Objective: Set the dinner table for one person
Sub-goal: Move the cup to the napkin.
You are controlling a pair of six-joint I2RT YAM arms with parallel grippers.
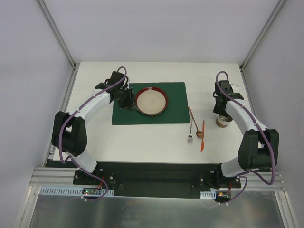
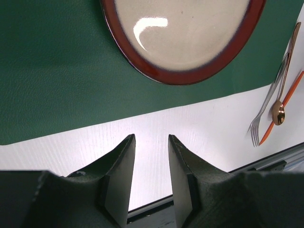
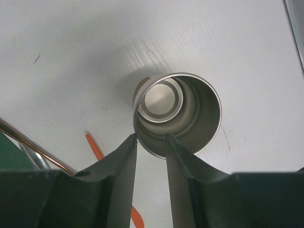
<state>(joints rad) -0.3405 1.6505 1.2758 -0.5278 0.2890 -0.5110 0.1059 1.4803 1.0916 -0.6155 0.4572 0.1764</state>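
The right hand point(image 3: 148, 137), jaws part open and empty, hangs over the near rim of the upright steel cup point(image 3: 199, 118) on the bench point(image 3: 71, 47), the green placemat point(image 1: 175, 102) well away to its left.

White dinner table point(image 1: 142, 142): placemat point(image 1: 175, 102), fork point(image 1: 190, 138), spoon point(image 1: 200, 135), cup point(image 1: 222, 122), orange knife point(image 1: 202, 143) perhaps

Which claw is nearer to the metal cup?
Right. The right claw sits at the rim of the metal cup; the left claw is far across the table, beside the plate on the green placemat.
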